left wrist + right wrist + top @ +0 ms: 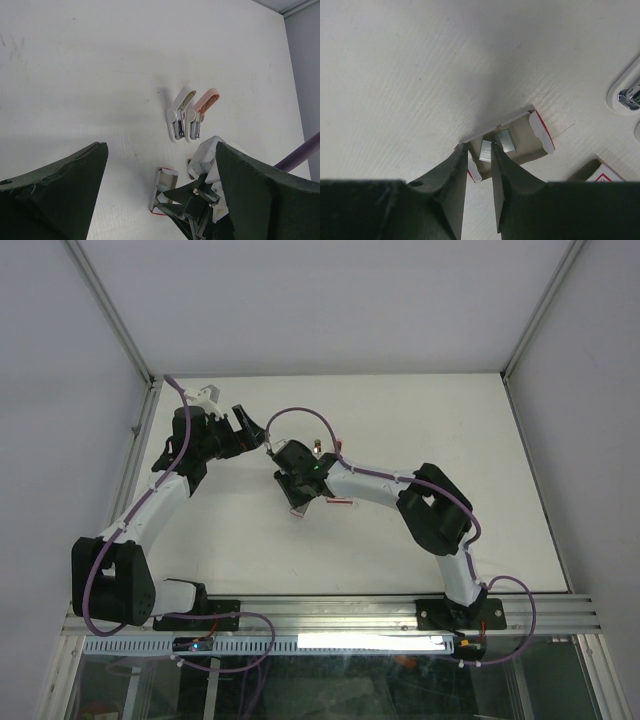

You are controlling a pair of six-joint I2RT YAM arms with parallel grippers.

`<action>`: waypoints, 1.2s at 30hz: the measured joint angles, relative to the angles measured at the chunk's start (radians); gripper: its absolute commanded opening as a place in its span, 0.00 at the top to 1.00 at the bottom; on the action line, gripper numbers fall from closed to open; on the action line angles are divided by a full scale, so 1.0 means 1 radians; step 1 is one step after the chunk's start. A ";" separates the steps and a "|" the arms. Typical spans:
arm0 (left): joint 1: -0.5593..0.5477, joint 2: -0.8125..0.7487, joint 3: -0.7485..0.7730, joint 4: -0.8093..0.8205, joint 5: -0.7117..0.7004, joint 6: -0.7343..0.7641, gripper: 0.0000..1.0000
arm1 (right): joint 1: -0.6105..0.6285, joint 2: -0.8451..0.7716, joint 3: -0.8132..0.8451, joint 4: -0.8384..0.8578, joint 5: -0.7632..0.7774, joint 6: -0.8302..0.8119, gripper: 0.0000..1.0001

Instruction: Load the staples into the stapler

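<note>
Midway across the worktop [430,420], the right hand [479,147] stands narrow, tips in the open box [525,147] at the staples [505,141]; grip I cannot tell. Just beyond, white stapler [179,117] and pink stapler [200,112] lie side by side. Nearer the far left corner, the left hand [161,147] gapes wide, empty

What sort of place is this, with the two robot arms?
Probably a robotics lab test cell: the left arm and right arm bolted to an aluminium rail, a white table, plain grey panels enclosing it.
</note>
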 measured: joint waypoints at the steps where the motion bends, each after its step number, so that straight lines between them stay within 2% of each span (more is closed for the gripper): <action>1: 0.000 0.000 0.000 0.000 0.000 0.000 0.06 | 0.001 0.000 0.000 0.000 0.003 0.003 0.73; 31: 0.000 0.000 -0.005 -0.009 0.008 0.000 0.05 | 0.017 0.003 0.000 -0.023 0.052 0.057 0.74; 36: 0.025 0.000 -0.007 -0.016 0.055 -0.005 0.05 | 0.020 0.003 0.000 -0.023 0.053 0.063 0.73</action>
